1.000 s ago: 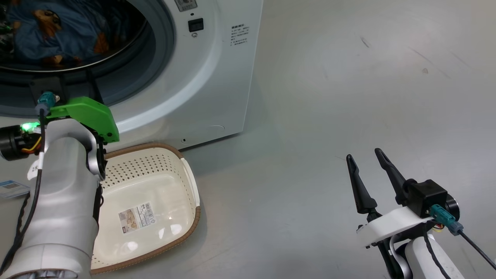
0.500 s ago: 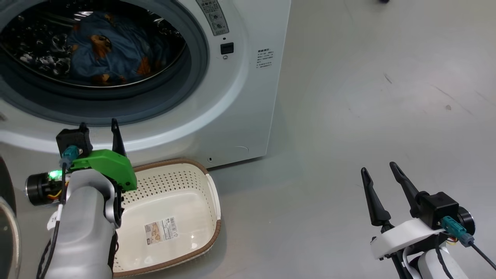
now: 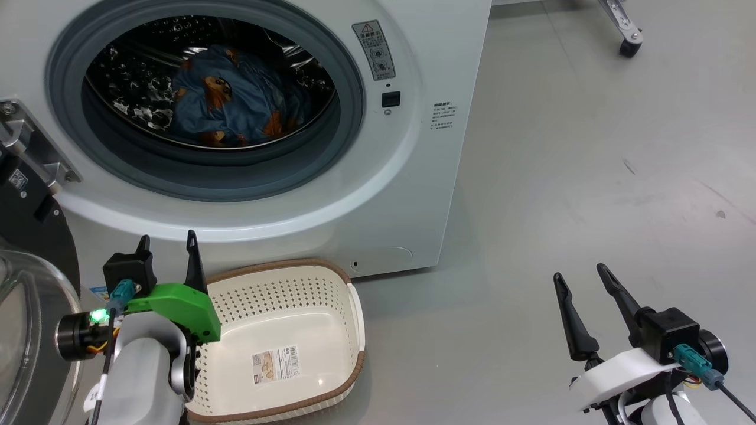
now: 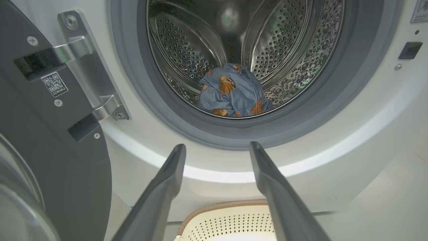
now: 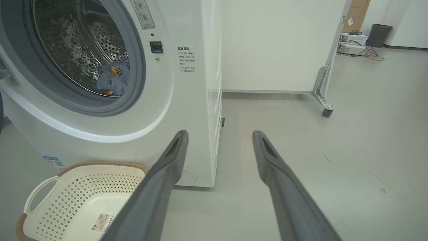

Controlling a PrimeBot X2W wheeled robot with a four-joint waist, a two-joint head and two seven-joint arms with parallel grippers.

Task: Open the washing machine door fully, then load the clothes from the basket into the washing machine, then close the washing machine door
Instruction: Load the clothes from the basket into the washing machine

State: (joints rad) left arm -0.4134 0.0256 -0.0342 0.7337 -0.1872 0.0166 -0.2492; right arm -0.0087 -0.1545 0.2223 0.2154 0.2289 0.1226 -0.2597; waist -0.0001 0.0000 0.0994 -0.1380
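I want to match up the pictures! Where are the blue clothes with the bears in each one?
Head view: the clothes lie inside the washing machine, in the upper left of the picture.
Left wrist view: the clothes sit near the middle, a little above it.
Right wrist view: the clothes look small, in the upper left.
Shared landmark: the basket, in front of the washing machine and lower than the clothes in every view.

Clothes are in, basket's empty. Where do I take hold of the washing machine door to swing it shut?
Probably the black rim of the washing machine door, well away from its hinge, reaching round with the left gripper from the left. The rim is flat; the glass bowl bulges, too wide to pinch.
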